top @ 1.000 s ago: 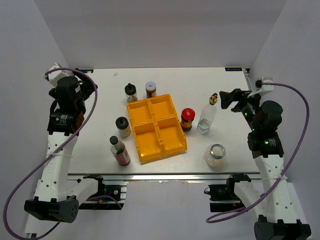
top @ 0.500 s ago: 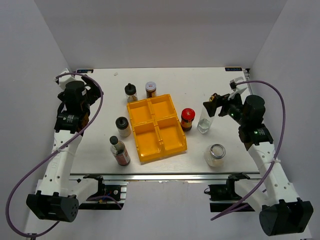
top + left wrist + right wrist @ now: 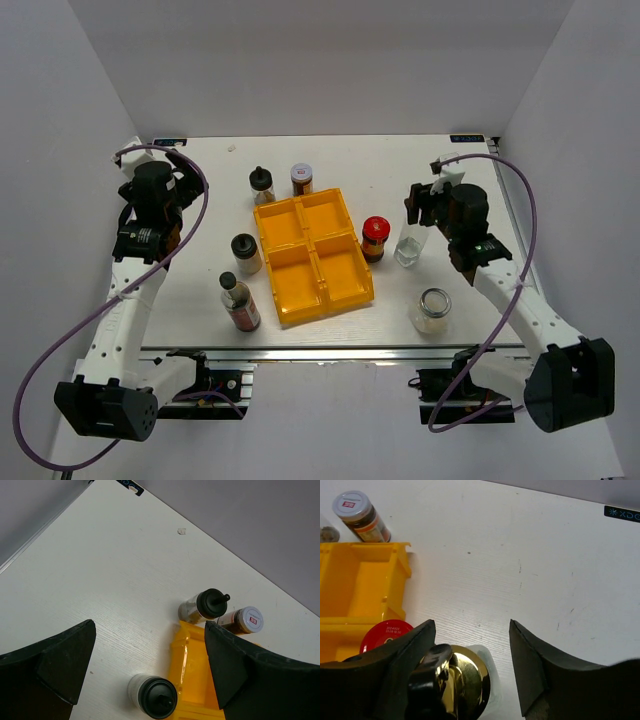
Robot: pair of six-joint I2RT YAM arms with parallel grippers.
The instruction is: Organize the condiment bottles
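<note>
My right gripper (image 3: 415, 203) hangs over the tall clear gold-topped bottle (image 3: 410, 243) with its jaws parted. From the wrist camera the gold top (image 3: 467, 680) stands between the two fingers, close up to the one on the tray side, and a strip of white table (image 3: 530, 570) shows between it and the other. I call that released: it straddles the cap and grasps nothing. Just outside that same tray-side finger is the red-lidded jar (image 3: 385, 632), right beside the yellow tray (image 3: 360, 590). Beyond the fingertips and off toward the tray is the white-lidded jar (image 3: 357, 512). The silver-lidded jar (image 3: 432, 308) sits behind this gripper, toward the arm's base, well apart.

My left gripper (image 3: 149, 625) is spread wide and holds nothing. Ahead of its fingertips stands the spouted black-lidded jar (image 3: 210, 602), with the white-lidded jar just past it. The second black-lidded jar (image 3: 155, 697) shows between the fingers, closer to the wrist, beside the tray's edge. The dark black-capped sauce bottle (image 3: 238, 302) is out of that wrist view. From above, it stands well behind the gripper, toward the base.
</note>
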